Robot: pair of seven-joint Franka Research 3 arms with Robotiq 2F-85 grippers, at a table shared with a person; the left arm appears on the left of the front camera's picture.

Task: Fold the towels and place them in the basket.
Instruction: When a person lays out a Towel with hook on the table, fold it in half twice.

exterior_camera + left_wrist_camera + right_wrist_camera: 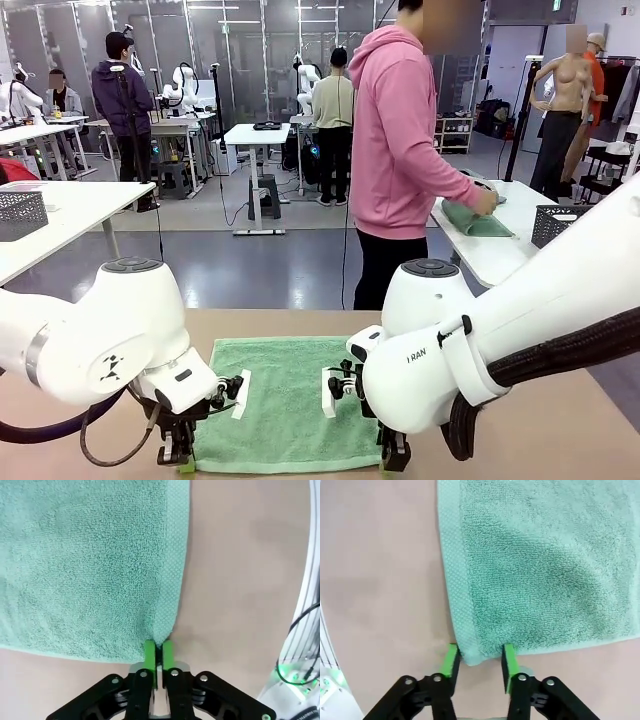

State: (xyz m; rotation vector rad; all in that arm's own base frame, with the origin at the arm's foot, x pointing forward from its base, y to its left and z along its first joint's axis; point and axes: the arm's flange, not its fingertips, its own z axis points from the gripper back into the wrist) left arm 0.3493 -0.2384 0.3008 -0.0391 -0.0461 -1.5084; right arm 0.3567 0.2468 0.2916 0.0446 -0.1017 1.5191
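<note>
Left wrist view showed the left gripper clamped on the near corner of the soft, limp towel; the right gripper straddled the other corner, jaws apart.

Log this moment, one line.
left claw shut on mint green towel corner | right claw open astride other corner | towel flat, unfolded

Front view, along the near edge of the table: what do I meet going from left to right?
left hand, at the towel's near left corner → mint green towel, lying flat → right hand, at the towel's near right corner
</note>
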